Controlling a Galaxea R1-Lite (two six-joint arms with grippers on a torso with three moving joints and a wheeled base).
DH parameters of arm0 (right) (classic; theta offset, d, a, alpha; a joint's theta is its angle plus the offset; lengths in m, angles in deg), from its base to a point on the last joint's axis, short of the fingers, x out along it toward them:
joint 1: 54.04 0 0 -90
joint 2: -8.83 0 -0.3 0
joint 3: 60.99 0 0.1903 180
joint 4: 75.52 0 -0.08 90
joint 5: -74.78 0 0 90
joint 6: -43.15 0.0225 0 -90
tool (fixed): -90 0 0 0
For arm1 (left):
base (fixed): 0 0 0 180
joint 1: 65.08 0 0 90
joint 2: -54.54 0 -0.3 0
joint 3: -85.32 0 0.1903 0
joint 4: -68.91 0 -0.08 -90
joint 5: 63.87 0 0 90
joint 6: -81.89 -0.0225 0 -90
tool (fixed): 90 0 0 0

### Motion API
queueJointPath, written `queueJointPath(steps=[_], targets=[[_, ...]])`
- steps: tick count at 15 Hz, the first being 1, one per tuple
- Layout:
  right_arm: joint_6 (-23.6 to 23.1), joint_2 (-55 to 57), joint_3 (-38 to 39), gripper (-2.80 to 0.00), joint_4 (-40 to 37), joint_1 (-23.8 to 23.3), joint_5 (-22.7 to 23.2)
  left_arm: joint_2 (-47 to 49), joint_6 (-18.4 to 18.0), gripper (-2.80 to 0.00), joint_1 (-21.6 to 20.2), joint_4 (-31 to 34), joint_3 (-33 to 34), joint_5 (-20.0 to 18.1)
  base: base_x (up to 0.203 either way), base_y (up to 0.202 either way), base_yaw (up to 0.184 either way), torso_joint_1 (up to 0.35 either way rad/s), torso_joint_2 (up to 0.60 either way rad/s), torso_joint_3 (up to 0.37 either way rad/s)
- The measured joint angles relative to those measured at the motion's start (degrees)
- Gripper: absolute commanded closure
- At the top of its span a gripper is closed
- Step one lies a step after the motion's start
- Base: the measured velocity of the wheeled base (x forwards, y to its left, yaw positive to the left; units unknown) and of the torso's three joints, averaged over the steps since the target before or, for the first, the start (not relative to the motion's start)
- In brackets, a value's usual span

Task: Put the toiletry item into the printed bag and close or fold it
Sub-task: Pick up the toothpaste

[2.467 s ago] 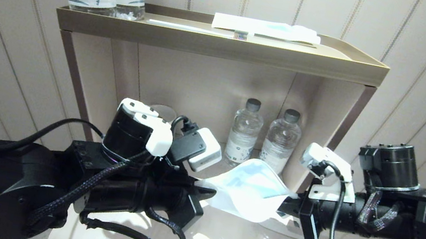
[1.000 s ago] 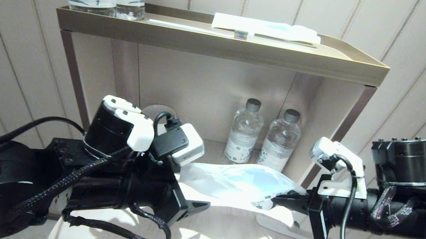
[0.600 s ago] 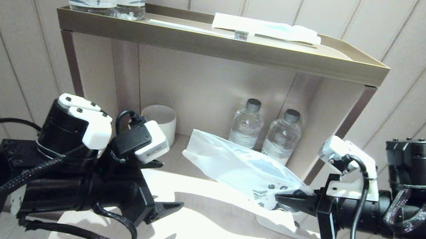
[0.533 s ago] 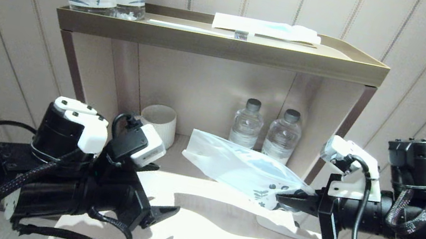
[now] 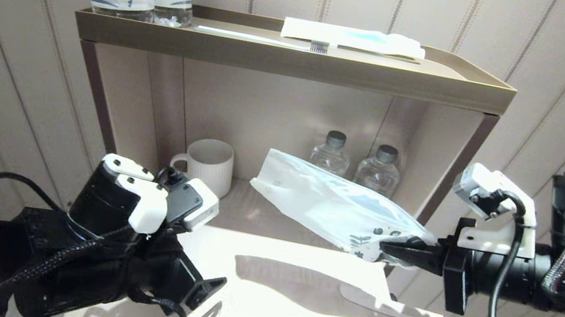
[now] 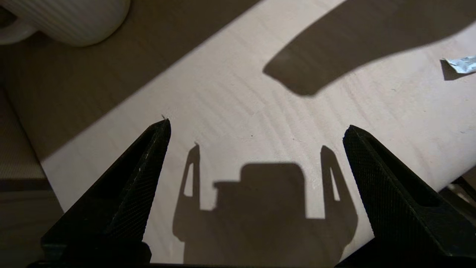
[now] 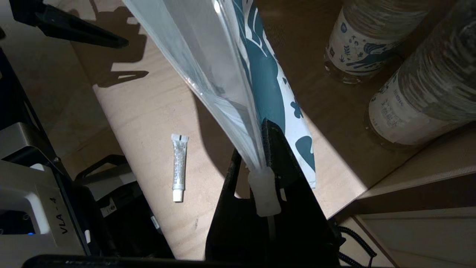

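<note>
The printed bag is pinched at its printed end by the right gripper; the spread, empty left gripper should be brought down on the small tube near the table's front edge.

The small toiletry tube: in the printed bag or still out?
Out. The tube lies on the tabletop, beside the printed bag pinched by the right gripper.

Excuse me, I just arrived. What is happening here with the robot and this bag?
The right gripper is shut on the printed end of the white semi-translucent printed bag and holds it in the air above the light wooden table. The left gripper is open and empty, low over the table. A small white toiletry tube lies on the table, not yet in the bag.
</note>
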State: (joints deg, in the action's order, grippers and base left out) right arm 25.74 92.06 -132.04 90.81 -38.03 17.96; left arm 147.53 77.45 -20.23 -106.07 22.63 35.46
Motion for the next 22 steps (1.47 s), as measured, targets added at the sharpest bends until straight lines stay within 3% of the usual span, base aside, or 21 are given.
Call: queueJointPath(steps=[1,3,7,13,18,22], targets=[[0.3,0.0,-0.7,0.00,-0.1,0.0,0.0,1.0,1.9,0.00,1.2,0.5,-0.6,2.8,0.000,0.000,0.000,0.000,0.00,0.000],[2.3,-0.1,-2.7,0.00,-0.1,0.2,0.0,2.2,4.1,0.00,2.9,2.0,-1.5,6.8,0.000,0.000,0.000,0.000,0.00,0.000],[3.0,-0.2,-3.7,0.00,0.0,0.5,0.0,1.6,6.1,0.00,4.2,8.4,-3.0,11.2,0.000,0.000,0.000,0.000,0.00,0.000],[3.0,-0.8,-3.8,0.00,0.0,0.3,-0.1,-4.2,7.0,0.00,4.3,16.5,-4.5,13.4,0.000,0.000,0.000,0.000,0.00,0.000],[3.6,-1.2,-3.9,0.00,-0.1,0.5,0.0,-5.0,9.9,0.00,4.2,16.6,-4.9,14.3,0.000,0.000,0.000,0.000,0.00,0.000],[7.8,-2.0,-2.9,0.00,-0.2,0.4,-0.3,-3.8,12.1,0.00,4.2,16.7,-6.5,14.4,0.000,0.000,0.000,0.000,0.00,0.000]])
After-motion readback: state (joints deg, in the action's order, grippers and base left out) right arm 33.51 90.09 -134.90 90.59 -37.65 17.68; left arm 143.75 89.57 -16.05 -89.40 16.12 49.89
